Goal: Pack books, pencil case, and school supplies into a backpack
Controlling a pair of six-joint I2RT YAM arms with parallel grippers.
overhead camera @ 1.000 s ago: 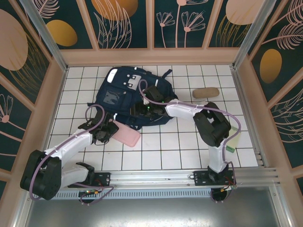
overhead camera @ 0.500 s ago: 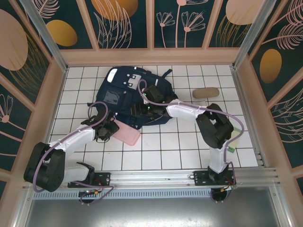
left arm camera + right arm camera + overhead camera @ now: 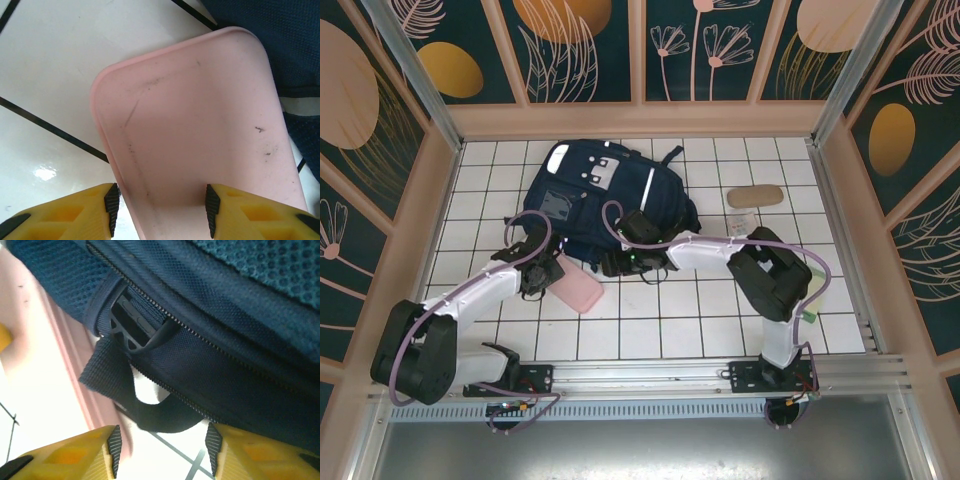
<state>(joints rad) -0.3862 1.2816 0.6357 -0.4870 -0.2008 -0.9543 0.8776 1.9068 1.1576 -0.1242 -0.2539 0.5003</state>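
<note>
Open over the pink case beside the backpack are the left jaws. Right jaws straddle its strap, half-open; grip cannot be told

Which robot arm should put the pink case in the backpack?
Probably left: the left gripper is open over the pink case beside the backpack. The right gripper sits open around a strap, holding nothing.

White tiled worktop is carrying backpack far-centre, tan pouch lying far right, pink case sitting at backpack's near edge.
</note>
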